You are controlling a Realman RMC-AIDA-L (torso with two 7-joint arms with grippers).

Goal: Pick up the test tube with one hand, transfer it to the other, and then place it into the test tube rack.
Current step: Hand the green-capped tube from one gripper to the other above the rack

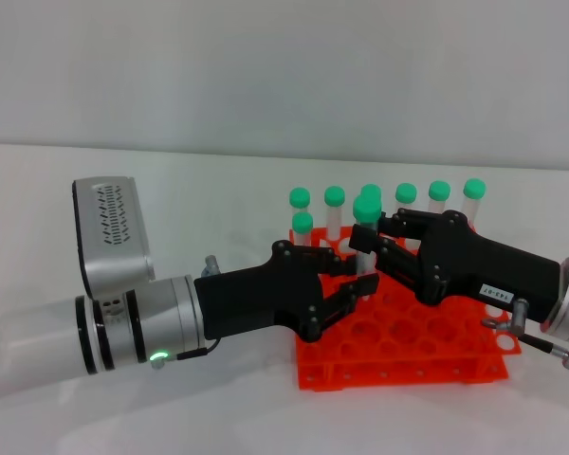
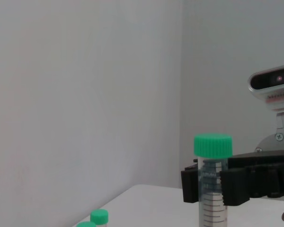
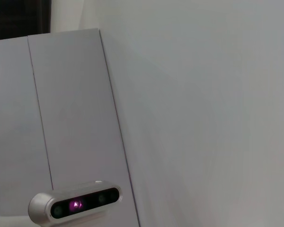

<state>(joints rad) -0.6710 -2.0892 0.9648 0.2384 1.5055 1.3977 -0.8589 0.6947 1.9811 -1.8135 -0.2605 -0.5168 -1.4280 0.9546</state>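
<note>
Rack: bright orange-red square plastic test tube rack (image 1: 427, 365) with round holes; seven green-capped clear tubes (image 1: 405, 195) stand along its far side.
Held tube: slim clear test tube with round green cap (image 1: 365, 210), upright above the rack.
Right gripper (image 1: 372, 238): black, white label, pinching the tube below its cap.
Left gripper (image 1: 353, 277): plain black, fingers closed around the tube's lower end.
Surface: white table (image 1: 218, 408).
Room: plain grey-white wall (image 1: 266, 66).

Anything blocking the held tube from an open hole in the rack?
Yes, the left gripper's fingers, closed around the tube's lower end. The green-capped clear tube hangs upright in the labelled right gripper over the orange-red rack, whose near holes are open; the left gripper holds it too.
</note>
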